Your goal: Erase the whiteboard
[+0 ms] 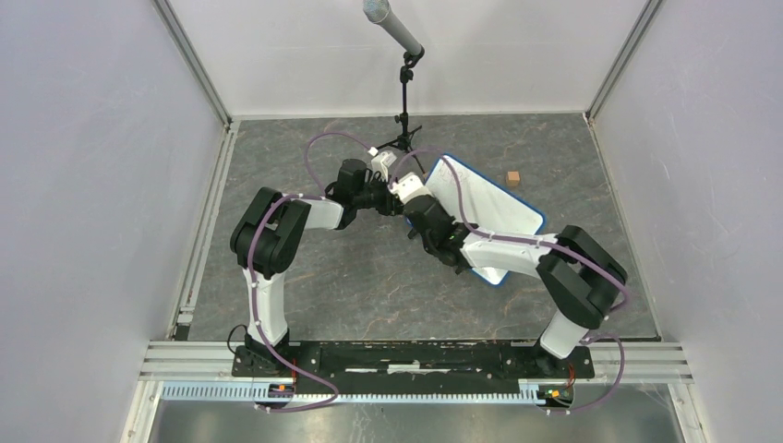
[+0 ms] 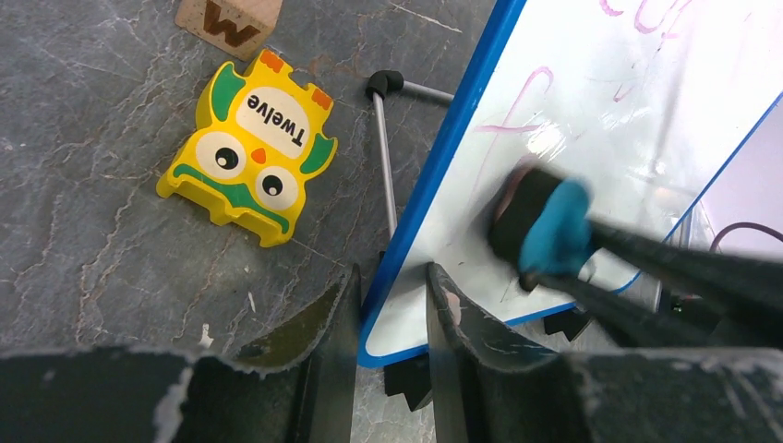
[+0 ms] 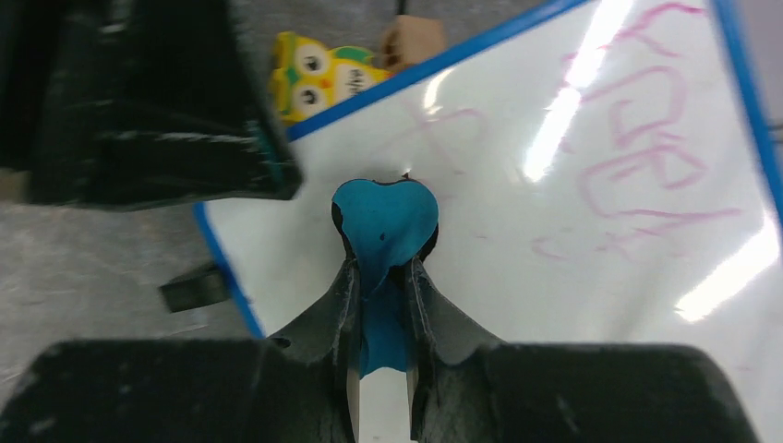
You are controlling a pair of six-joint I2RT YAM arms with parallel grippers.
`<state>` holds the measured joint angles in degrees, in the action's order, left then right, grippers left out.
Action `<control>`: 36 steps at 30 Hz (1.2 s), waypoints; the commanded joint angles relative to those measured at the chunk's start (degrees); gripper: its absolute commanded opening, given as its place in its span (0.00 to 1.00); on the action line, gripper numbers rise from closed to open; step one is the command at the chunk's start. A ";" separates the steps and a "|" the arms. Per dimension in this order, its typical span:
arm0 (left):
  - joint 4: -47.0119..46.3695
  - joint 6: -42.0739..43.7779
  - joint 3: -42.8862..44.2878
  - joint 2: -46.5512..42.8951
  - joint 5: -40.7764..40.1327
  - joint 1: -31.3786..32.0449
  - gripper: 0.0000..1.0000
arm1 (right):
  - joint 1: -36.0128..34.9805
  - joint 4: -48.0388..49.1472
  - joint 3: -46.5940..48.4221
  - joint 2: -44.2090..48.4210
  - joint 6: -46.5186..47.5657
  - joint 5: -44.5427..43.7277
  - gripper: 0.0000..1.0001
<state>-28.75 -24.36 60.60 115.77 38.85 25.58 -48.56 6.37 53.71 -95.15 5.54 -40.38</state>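
Note:
The whiteboard is a white board with a blue rim, held tilted above the table's middle. Pink scribbles cover its face. My left gripper is shut on the board's rim near a corner; in the left wrist view its fingers straddle the blue edge. My right gripper is shut on the blue-and-black eraser and presses it against the board's face near the left gripper. The eraser also shows in the left wrist view.
A yellow owl toy marked "Twelve" and a wooden letter block lie on the grey table beside the board. A microphone tripod stands behind. A small wooden cube lies at the back right.

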 commanded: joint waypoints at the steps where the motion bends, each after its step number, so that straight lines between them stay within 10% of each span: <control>1: -1.12 0.94 0.16 -0.62 -2.88 0.26 0.37 | -0.92 0.16 3.33 -3.16 -4.26 6.35 0.16; 18: -1.69 0.89 -0.57 -1.24 -3.32 0.18 0.37 | 6.81 -5.01 10.80 1.57 1.29 -1.81 0.18; 36: -0.73 1.51 -0.65 -1.44 -4.11 -0.27 0.35 | -0.19 -2.37 5.56 -5.19 -8.79 3.62 0.15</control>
<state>-29.02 -24.36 60.45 115.68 37.85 25.56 -50.19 4.56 58.74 -101.56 -0.32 -38.17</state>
